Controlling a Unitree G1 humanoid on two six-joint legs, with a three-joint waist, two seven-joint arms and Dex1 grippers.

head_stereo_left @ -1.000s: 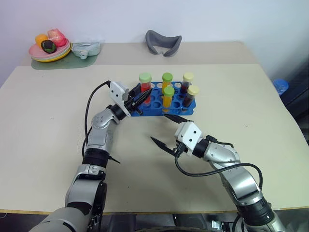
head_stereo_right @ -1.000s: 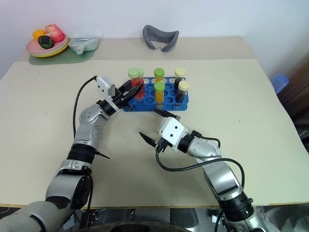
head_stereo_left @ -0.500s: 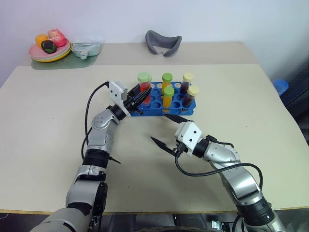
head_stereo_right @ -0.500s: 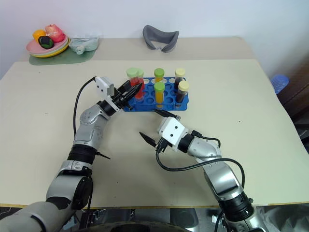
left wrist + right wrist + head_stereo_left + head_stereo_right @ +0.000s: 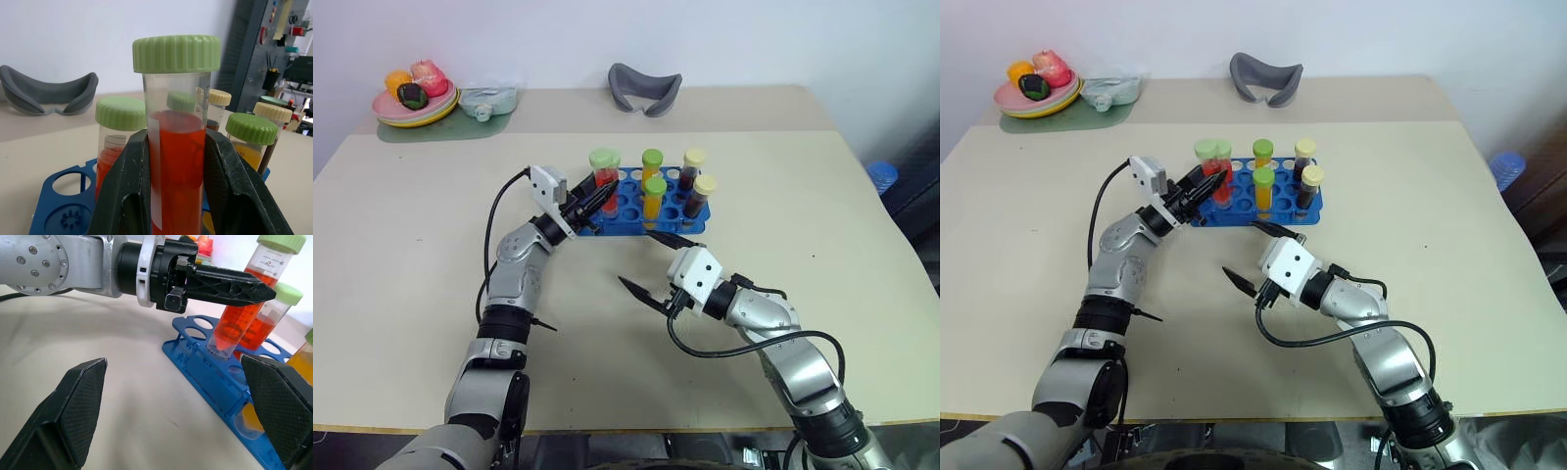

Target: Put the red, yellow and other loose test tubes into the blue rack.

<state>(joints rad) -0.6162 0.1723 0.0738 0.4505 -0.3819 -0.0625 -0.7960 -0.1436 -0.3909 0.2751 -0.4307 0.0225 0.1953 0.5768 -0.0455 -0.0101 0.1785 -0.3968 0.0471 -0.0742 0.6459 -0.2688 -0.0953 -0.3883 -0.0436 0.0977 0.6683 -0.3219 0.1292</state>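
My left gripper [image 5: 603,192] is shut on a red test tube [image 5: 605,174] with a green cap, held tilted at the left end of the blue rack [image 5: 690,224]. In the right wrist view the tube's [image 5: 238,319] lower end sits in one of the rack's [image 5: 205,366] front holes. The left wrist view has the red tube [image 5: 176,147] clamped between both fingers [image 5: 128,186]. Standing in the rack are another red tube [image 5: 116,147], two yellow tubes [image 5: 653,192] and two dark tubes [image 5: 702,194]. My right gripper [image 5: 641,260] hangs open and empty just in front of the rack.
A plate of toy food [image 5: 413,96] and a pale pouch [image 5: 487,98] sit at the back left of the beige table. A grey curved piece [image 5: 644,86] lies at the back centre. A blue object [image 5: 881,174] stands beyond the table's right edge.
My left gripper has rolled slightly with the red tube, whose cap now leans a little further left. The right arm has kept still.
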